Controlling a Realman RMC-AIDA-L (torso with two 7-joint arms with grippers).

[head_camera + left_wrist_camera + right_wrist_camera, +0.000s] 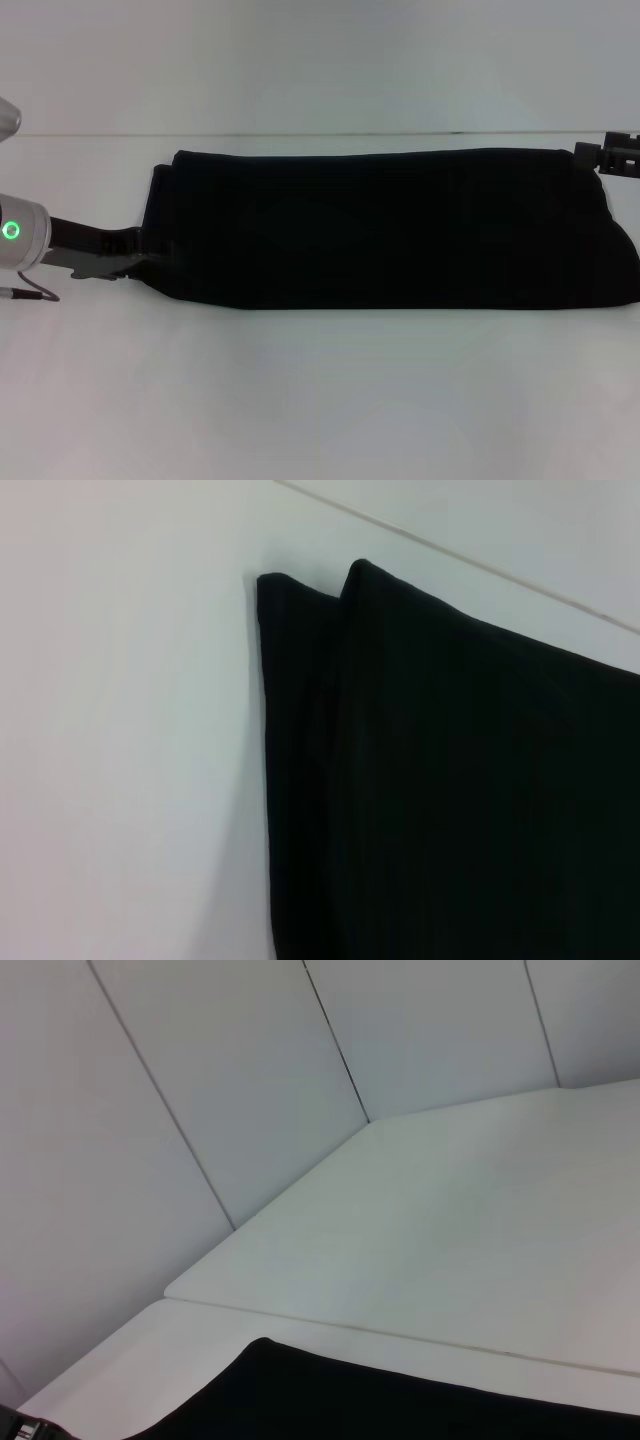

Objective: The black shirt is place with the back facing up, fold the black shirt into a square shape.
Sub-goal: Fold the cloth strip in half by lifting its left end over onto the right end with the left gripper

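The black shirt lies on the white table as 1 long folded band. It looks soft, light and floppy, so the 2 short ends seem the best places to take hold. The left gripper sits at the shirt's left end, perhaps pinching the hem; the right gripper hovers at its far right corner, and I cannot tell its opening.

A plain white tabletop fills the head view from 3 to 9 o'clock. Toward 12 o'clock it meets another white tabletop along a thin seam. The right wrist view shows wall panels split by dark lines. Lighting is soft and even.
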